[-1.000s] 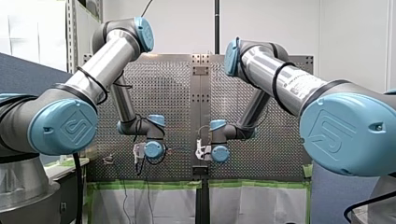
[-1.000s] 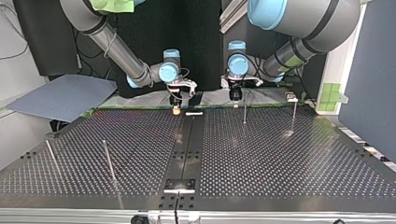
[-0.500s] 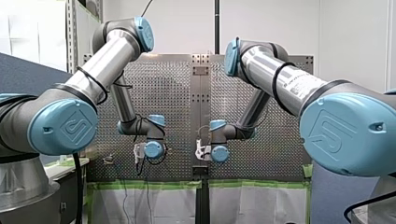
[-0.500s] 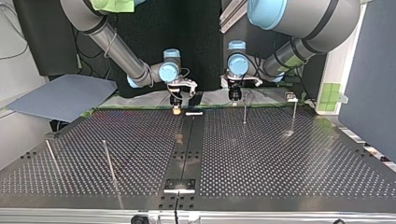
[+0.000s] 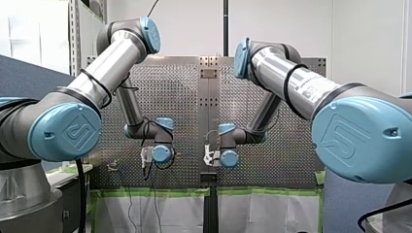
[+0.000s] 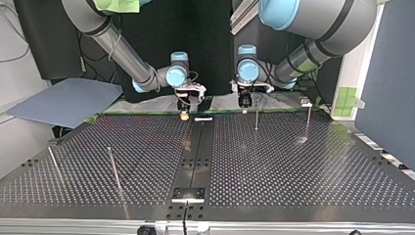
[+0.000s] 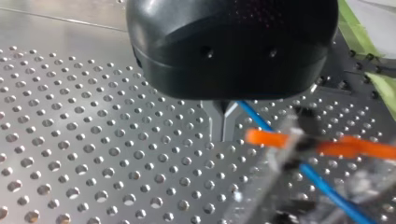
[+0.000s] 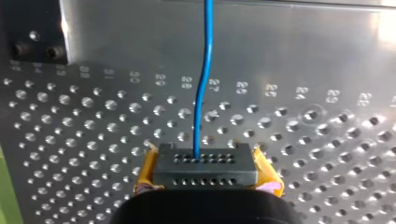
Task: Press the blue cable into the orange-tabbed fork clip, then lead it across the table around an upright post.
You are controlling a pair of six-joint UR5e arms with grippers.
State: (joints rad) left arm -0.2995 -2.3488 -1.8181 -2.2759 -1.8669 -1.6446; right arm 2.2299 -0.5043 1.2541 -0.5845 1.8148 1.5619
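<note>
Right wrist view, right hand [image 8: 205, 163] holding black block with blue cable [image 8: 204, 70] running up from it, orange-tabbed clip [image 7: 267, 138] only in left wrist view

Cable [image 8: 204, 70]: bright blue, plain. Fork clip [image 7: 266, 138]: orange tabs, rest too blurred to tell. Table [image 8: 93, 116]: silver metal w/ even grid of round holes. Right gripper [image 8: 205, 163]: yellow pads, black block betw. them w/ rows of tiny dots. Left gripper [image 7: 224, 109]: glossy black housing. Arms [image 5: 116, 58]: silver tubes, lt-blue joint caps, black bands. Tape [image 5: 155, 192] on table edge: green. Sheet [image 6: 63, 100] at top view's left: grey-blue.
</note>
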